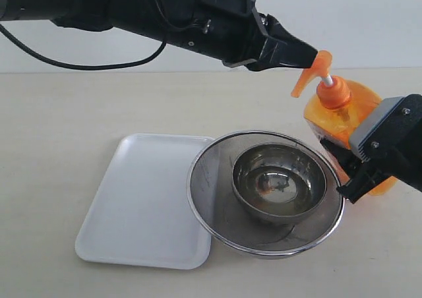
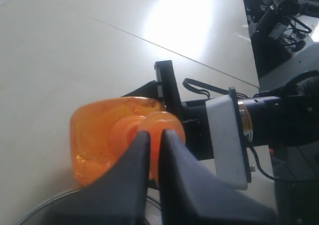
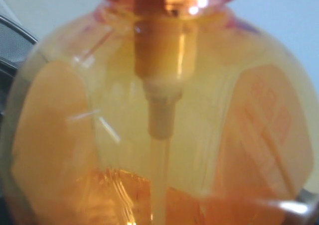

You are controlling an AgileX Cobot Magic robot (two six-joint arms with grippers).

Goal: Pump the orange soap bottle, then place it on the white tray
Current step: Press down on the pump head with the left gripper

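White tray (image 1: 132, 206) lies left on the surface (image 1: 66, 113). Steel strainer (image 1: 206, 179) with bowl (image 1: 310, 179) sits at its right edge. Left claw (image 1: 311, 53), pressed nearly together, tips on the pump head. Orange soap bottle (image 1: 349, 107) is held tilted right of the strainer, off the tray, with right claw (image 1: 341, 171) pinching its body. Label writing blurred, unreadable.

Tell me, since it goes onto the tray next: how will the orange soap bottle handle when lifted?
The orange soap bottle is probably light: the darker liquid seems to fill only its bottom. Its glossy rounded plastic may slip or flex in the right gripper. Tall under a narrow pump head, it could tip if set down tilted.
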